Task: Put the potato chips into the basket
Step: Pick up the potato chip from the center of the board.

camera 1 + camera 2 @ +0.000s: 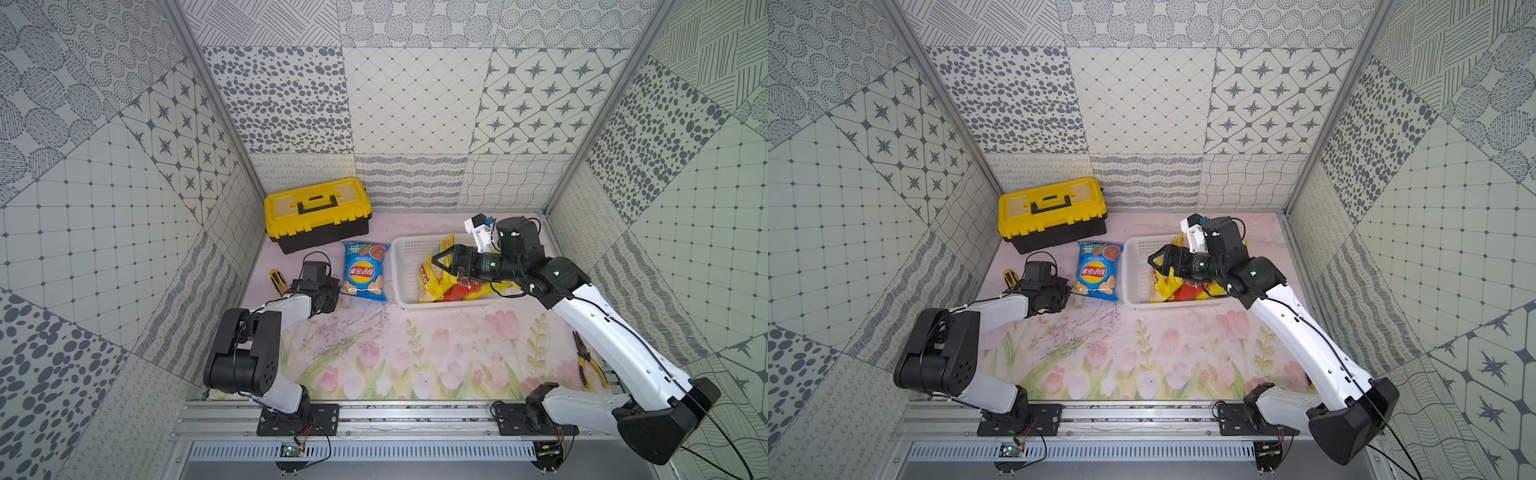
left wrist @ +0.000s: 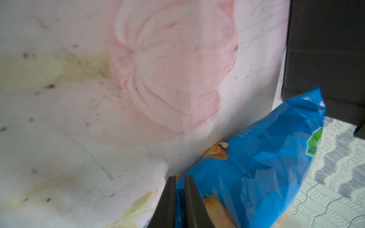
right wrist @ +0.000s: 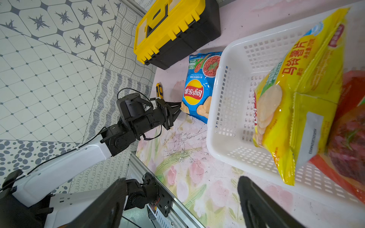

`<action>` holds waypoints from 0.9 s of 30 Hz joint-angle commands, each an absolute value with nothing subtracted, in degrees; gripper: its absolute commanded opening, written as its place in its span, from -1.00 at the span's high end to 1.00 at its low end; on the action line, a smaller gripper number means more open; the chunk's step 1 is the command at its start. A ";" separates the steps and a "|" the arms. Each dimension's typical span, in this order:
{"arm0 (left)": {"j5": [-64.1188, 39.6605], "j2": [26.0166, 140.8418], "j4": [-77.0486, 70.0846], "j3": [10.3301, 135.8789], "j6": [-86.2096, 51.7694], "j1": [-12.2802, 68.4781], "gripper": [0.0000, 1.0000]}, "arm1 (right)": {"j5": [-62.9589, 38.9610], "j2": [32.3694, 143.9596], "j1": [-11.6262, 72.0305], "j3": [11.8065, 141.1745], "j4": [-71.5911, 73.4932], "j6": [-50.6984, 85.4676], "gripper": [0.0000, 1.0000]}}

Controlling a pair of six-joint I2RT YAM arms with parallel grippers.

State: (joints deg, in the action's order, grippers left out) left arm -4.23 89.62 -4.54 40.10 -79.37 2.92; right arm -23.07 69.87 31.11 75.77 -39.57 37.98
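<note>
Closest to us, by the table's [image 1: 415,353] right edge, we see yellow-handled pliers [image 1: 588,361] lying flat. Farther in, toward the left edge, the left claw [image 2: 179,177] is pinched narrow on the near corner of the blue potato chip bag [image 1: 365,272]; the left wrist view shows a fold of blue foil caught between the two dark fingers [image 2: 194,199]. The bag itself lies flat on the table, logo up, just left of the basket [image 1: 405,266] and in front of the toolbox. Beside the left wrist, nearer the left edge, rests a small yellow-and-black hand tool [image 1: 277,281].

On the right half of the table we find the white mesh basket, and in it the yellow chip bags [image 3: 292,110] piled over a red chip bag [image 3: 351,126]. The right claw [image 1: 441,261] hangs above them with its fingers spread wide, gripping nothing.

Farthest back, near the far left corner, stands the yellow-and-black toolbox [image 1: 318,212], lid closed and handle folded flat.
</note>
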 commanded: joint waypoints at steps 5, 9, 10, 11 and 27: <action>-4.90 84.68 -0.19 41.79 -77.37 2.57 1.00 | -22.53 69.49 31.16 76.66 -37.29 37.24 -0.85; -5.40 79.04 8.47 44.88 -73.96 2.63 1.00 | -22.50 69.27 31.19 76.73 -37.27 37.43 -0.85; -5.15 77.39 10.82 45.74 -72.87 2.58 1.00 | -22.50 69.26 31.17 76.73 -37.27 37.41 -0.85; -4.82 75.53 13.25 46.53 -71.95 2.59 1.00 | -22.62 69.18 31.13 76.78 -37.23 37.49 -0.86; -3.58 61.80 40.29 65.10 -58.96 2.52 1.00 | -22.64 67.19 31.16 76.49 -37.26 37.85 -0.85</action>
